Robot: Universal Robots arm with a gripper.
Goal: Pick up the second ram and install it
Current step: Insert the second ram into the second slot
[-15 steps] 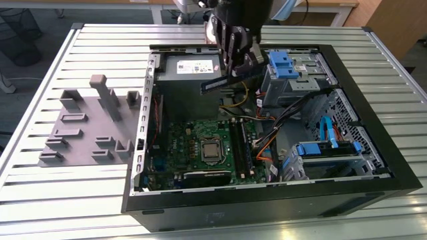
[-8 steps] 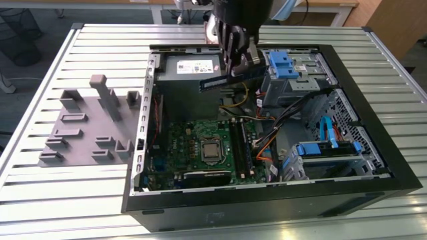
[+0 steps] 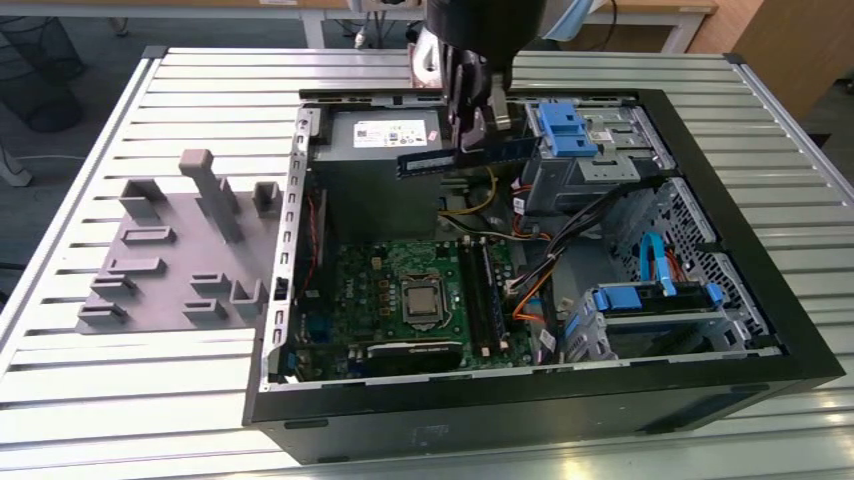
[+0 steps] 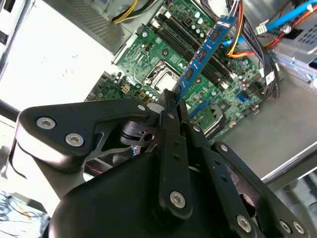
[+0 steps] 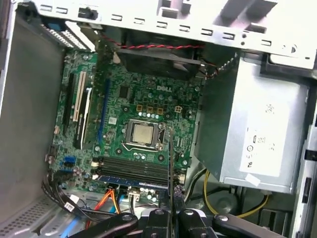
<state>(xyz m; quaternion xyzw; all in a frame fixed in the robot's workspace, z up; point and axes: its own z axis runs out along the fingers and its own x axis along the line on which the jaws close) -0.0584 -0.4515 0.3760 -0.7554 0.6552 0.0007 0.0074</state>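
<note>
- Arm: one; its dark wrist section [image 3: 470, 30] comes down steeply over the opening of the open black metal computer case [image 3: 534, 405], near the case's rim that lies toward the exterior view's top.
- Gripper: black two-finger linkage gripper [image 3: 470, 132], pointing down into the case, hanging above the case's floor.
- Fingers: long flat black bars [image 4: 171, 144], drawn together in both wrist views.
- Grip: fingers pinch one end of a long, thin, dark blue memory stick [image 4: 205, 47], which is held on edge, clear of the case.
</note>
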